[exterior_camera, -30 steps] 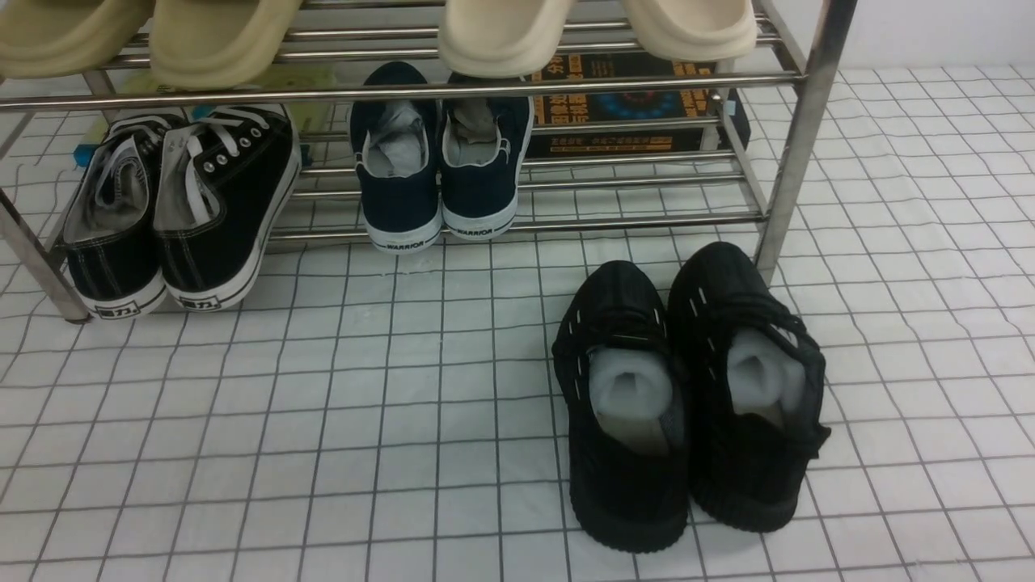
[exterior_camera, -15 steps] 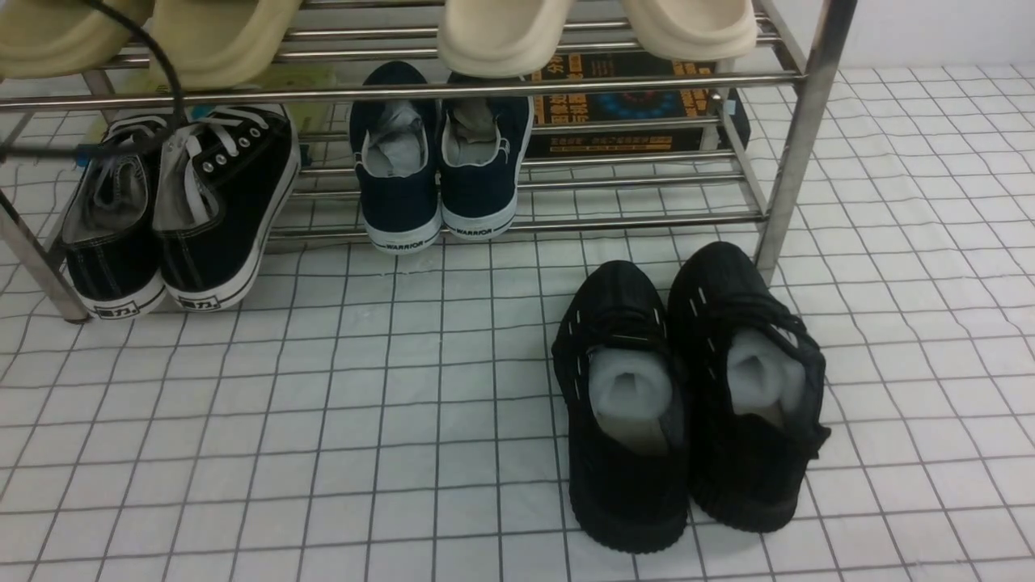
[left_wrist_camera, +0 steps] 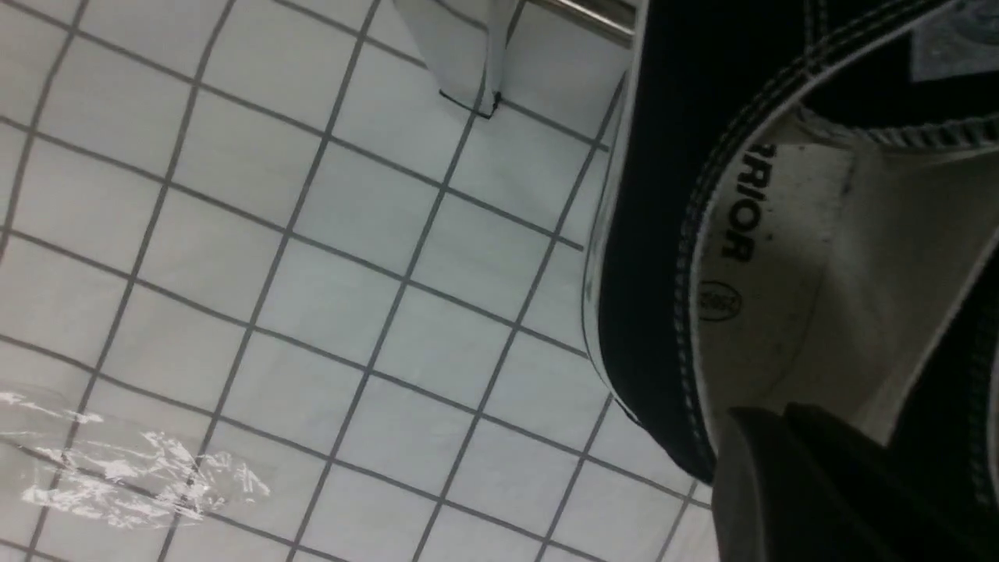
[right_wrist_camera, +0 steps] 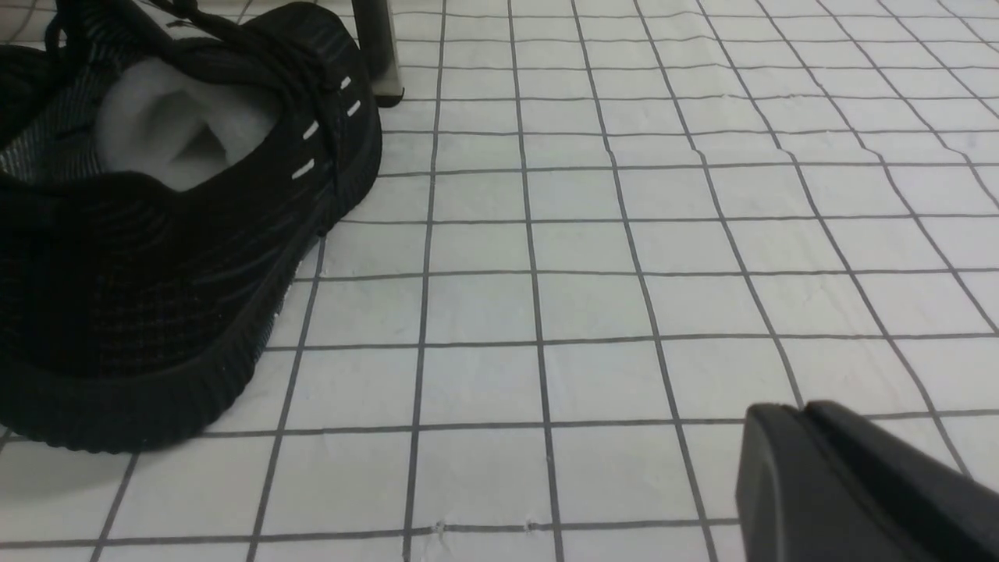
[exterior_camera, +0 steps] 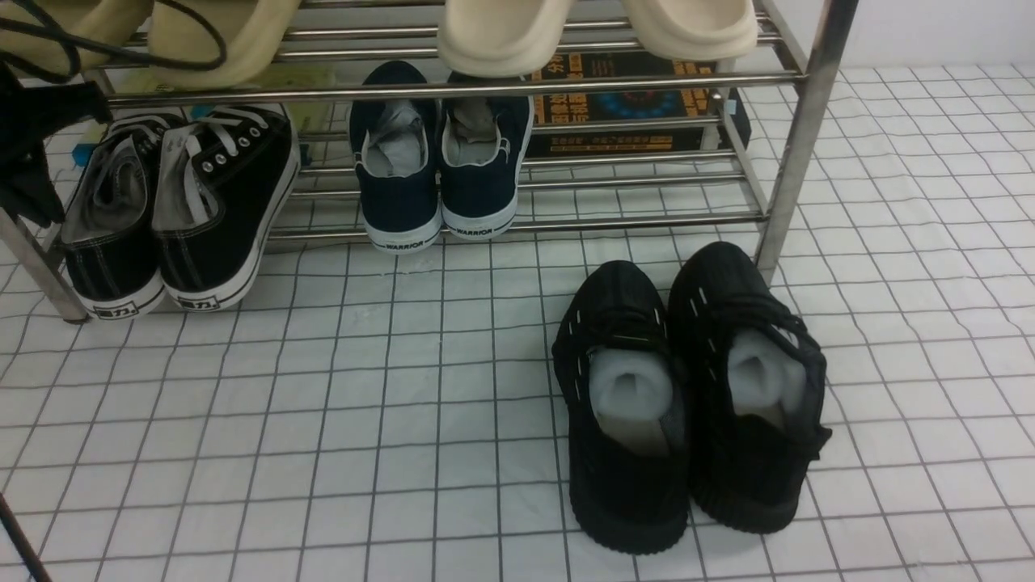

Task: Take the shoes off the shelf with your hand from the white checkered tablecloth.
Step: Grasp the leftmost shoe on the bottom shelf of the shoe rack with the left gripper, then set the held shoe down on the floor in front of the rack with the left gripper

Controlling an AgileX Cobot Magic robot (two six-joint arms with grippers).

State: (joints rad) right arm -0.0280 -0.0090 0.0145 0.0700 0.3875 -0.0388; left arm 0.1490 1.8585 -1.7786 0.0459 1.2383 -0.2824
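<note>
The shoes, black canvas lace-up sneakers [exterior_camera: 186,202] with white laces and soles, sit at the left end of the steel shelf's [exterior_camera: 453,87] lower tier, heels toward me. My left gripper [exterior_camera: 40,202], black with trailing cables, hangs at the far left edge beside the left sneaker. In the left wrist view its fingers [left_wrist_camera: 780,445] are pressed together just over that sneaker's heel opening [left_wrist_camera: 780,257]. My right gripper [right_wrist_camera: 788,425] is shut and empty, low over the white checkered tablecloth [right_wrist_camera: 585,234]; it is out of the front view.
A navy WARRIOR pair [exterior_camera: 441,162] stands mid-shelf, with beige slippers [exterior_camera: 501,32] on the tier above and a dark box [exterior_camera: 639,105] behind. All-black knit sneakers [exterior_camera: 687,396] stand on the cloth by the shelf's right leg [exterior_camera: 796,137]. The left leg [exterior_camera: 36,267] stands beside the canvas pair.
My left gripper and its cables have come into the front view from the left edge, moving in beside the canvas sneakers. The shoes have not moved.
</note>
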